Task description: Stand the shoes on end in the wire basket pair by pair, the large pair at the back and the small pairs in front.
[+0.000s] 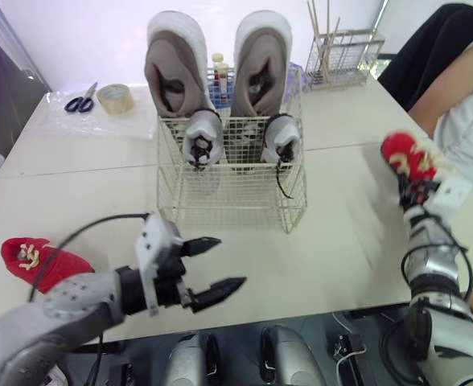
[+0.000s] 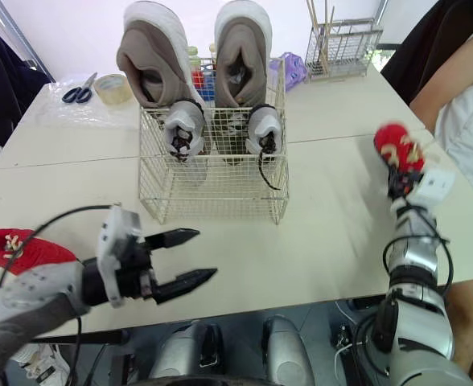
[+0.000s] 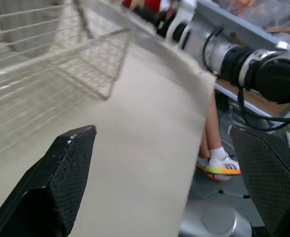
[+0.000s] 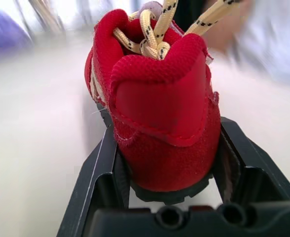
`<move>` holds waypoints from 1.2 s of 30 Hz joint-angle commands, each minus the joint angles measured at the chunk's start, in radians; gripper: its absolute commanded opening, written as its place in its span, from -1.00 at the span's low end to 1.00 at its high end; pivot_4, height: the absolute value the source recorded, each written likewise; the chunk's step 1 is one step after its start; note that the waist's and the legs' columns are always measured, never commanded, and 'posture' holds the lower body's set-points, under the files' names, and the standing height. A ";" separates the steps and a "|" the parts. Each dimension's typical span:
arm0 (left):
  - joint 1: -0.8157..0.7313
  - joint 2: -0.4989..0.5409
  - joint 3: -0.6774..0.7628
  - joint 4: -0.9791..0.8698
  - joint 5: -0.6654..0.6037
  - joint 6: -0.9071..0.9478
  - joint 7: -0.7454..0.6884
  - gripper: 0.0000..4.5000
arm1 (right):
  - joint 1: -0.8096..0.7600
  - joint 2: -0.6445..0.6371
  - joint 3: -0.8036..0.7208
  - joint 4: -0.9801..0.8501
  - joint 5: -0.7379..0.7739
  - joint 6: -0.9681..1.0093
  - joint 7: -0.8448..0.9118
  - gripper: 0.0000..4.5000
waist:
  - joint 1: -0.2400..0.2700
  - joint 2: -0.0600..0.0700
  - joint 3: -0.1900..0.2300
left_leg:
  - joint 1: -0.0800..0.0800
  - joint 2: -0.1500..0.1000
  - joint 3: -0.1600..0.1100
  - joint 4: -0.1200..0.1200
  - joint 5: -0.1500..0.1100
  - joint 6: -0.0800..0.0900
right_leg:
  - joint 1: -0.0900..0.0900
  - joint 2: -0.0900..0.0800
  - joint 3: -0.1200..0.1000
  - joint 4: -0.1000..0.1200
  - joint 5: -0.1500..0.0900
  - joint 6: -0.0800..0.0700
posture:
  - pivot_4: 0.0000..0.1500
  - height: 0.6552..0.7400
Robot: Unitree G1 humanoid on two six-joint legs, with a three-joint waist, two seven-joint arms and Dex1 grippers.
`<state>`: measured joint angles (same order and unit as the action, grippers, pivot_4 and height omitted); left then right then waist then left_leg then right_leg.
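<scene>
The left arm reaches in from the lower left of the frame, forearm roughly level. Its left gripper [image 1: 230, 261] points right with the fingers spread wide. At the right edge the right arm rises upright, the right gripper [image 1: 412, 186] clamped on a red shoe [image 1: 404, 154].

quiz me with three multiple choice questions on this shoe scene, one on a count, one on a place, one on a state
1. How many shoes stand in the wire basket? A) two B) six C) four
2. Where does the loose red shoe lie? A) on the table, at the robot's left B) inside the basket C) under the basket
3. The right gripper is: A) open B) shut on the second red shoe C) shut, empty
Answers: 1 C, the large pair behind plus the small pair in front; 2 A, it rests on bare tabletop; 3 B, its jaws press the shoe's sides.
</scene>
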<state>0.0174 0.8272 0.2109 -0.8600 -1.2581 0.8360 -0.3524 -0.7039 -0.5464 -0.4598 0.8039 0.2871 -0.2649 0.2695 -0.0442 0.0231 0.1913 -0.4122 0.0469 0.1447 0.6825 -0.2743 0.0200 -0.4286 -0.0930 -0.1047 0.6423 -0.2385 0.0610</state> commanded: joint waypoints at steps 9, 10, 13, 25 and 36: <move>-0.101 0.235 0.296 0.079 -0.478 -0.107 0.486 1.00 | -0.590 -0.052 0.269 -0.399 0.290 0.324 0.700 -0.19 | 0.001 -0.017 0.002 | 0.003 0.002 -0.003 -0.012 0.003 -0.007 | -0.002 0.003 0.000 0.003 -0.007 -0.002 | 1.00 1.00; -0.083 0.246 0.344 0.097 -0.507 -0.104 0.491 1.00 | -0.603 -0.053 0.296 -0.418 0.307 0.362 0.773 -0.19 | 0.001 -0.018 0.003 | 0.003 0.002 -0.003 -0.012 0.003 -0.007 | -0.002 0.002 0.000 0.004 -0.007 -0.003 | 1.00 1.00; 0.013 0.227 0.577 0.170 -0.665 -0.051 0.339 1.00 | -0.626 -0.072 0.358 -0.494 0.392 0.514 0.992 -0.19 | 0.005 -0.019 0.005 | 0.002 0.001 -0.003 -0.012 0.003 -0.006 | -0.004 0.000 -0.001 0.004 -0.006 -0.003 | 1.00 1.00; -0.008 0.336 0.700 0.456 -0.714 0.182 -0.189 1.00 | -0.641 -0.166 0.621 -0.646 0.450 0.529 1.345 -0.19 | 0.032 -0.022 0.006 | -0.004 -0.001 -0.003 -0.013 0.002 -0.011 | -0.008 0.001 -0.006 0.002 -0.007 -0.003 | 1.00 1.00; -0.303 0.087 0.196 0.373 -0.714 0.111 -0.161 1.00 | -0.620 -0.237 0.690 -0.701 0.392 0.414 1.345 -0.19 | 0.026 -0.025 0.006 | -0.006 0.000 -0.003 -0.013 0.005 -0.009 | -0.011 0.002 -0.005 0.005 -0.006 -0.004 | 1.00 1.00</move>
<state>-0.2621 0.9183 0.4573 -0.4202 -1.9585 0.9429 -0.5142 -1.3100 -0.7686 0.2345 0.1391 0.6929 0.1589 1.6120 -0.0177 -0.0020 0.1976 -0.4179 0.0472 0.1416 0.6693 -0.2693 0.0106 -0.4399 -0.0906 -0.1093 0.6472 -0.2443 0.0571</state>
